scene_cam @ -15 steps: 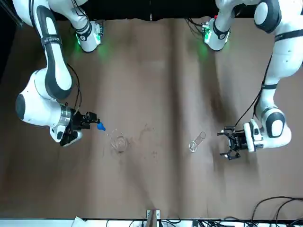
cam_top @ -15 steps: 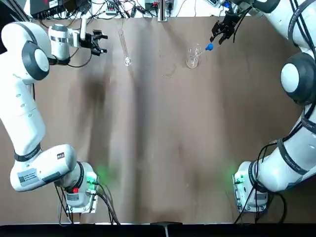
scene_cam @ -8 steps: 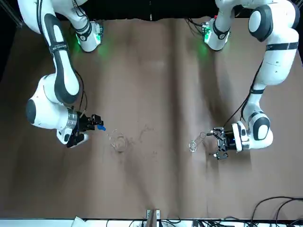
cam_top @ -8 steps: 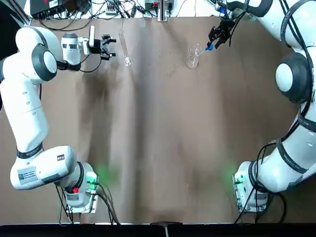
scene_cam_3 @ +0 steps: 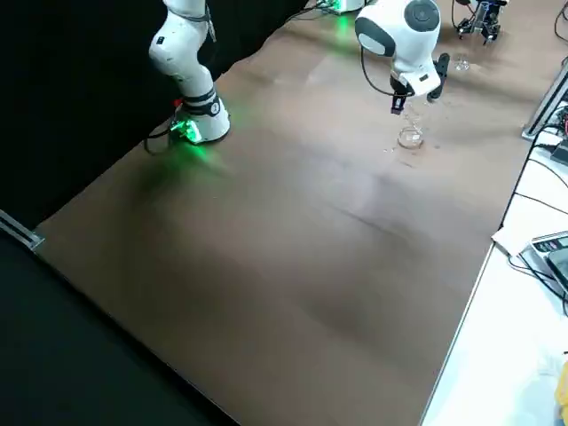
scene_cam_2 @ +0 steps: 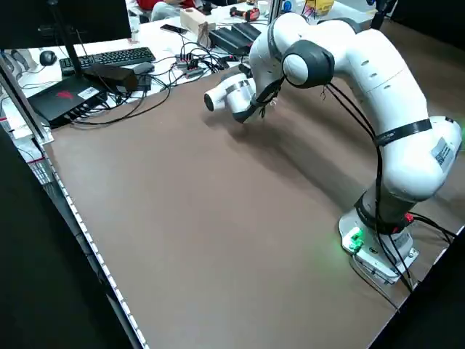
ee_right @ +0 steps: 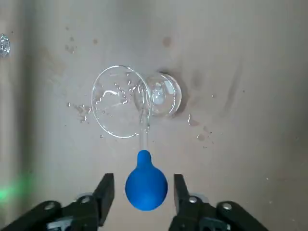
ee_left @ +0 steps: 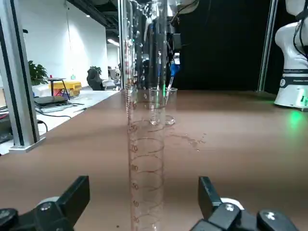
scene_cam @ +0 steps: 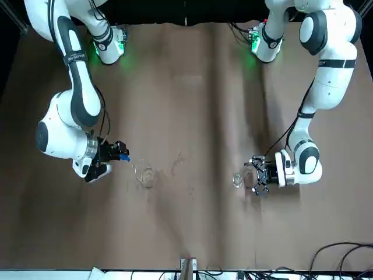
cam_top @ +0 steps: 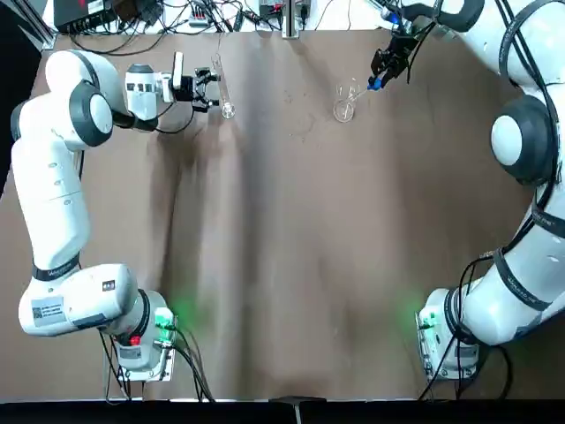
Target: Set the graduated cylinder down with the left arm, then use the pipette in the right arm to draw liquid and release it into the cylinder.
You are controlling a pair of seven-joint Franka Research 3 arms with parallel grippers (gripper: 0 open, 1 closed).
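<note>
The graduated cylinder (cam_top: pixel 222 85) stands upright on the brown table at the far left, its foot (scene_cam: pixel 237 182) on the surface. My left gripper (cam_top: pixel 208 88) is open, level with the cylinder's lower part. In the left wrist view the tube (ee_left: pixel 146 144) rises between the spread fingers (ee_left: pixel 77 192) without touching them. My right gripper (cam_top: pixel 389 64) is open around the pipette (cam_top: pixel 374 84). Its blue bulb (ee_right: pixel 146 182) sits between the fingers, and the clear stem points down into the short glass beaker (ee_right: pixel 120 101).
Spilled droplets (ee_right: pixel 77 107) dot the table around the beaker (cam_top: pixel 344 102). Cables and electronics (cam_top: pixel 177 13) line the far edge, with a metal post (cam_top: pixel 290 19) at its middle. A keyboard and monitor (scene_cam_2: pixel 109 58) sit on a side desk.
My left gripper has slid to the right, from well clear of the cylinder to having its open fingers around it. The right gripper has moved in around the pipette, which has stayed in the beaker.
</note>
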